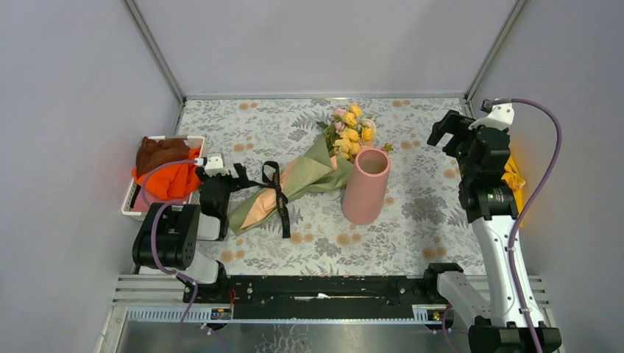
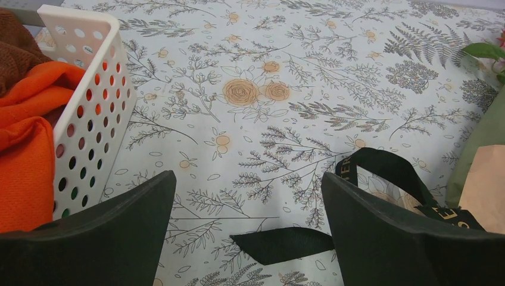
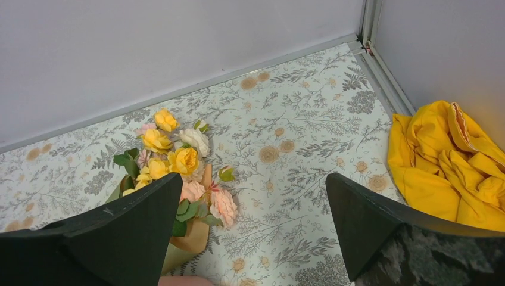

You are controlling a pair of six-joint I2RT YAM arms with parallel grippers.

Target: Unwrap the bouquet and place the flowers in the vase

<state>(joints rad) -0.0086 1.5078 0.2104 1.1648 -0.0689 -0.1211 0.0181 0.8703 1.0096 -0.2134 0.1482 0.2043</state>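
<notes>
1. Top view: the bouquet [image 1: 294,184] lies mid-worktop, blooms toward the far edge, just beside the upright vase [image 1: 366,185].
2. Left wrist: left gripper [image 2: 247,190] spread wide, empty, over the black ribbon [image 2: 286,244].
3. Right wrist: right gripper [image 3: 253,190] agape, empty, high to the right of the flowers [image 3: 172,159].

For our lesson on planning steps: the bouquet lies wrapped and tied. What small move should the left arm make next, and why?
Probably lower the open left claw onto the black ribbon tail lying between its fingers and close. The bouquet is still tied, so the bow likely has to come loose first.
</notes>
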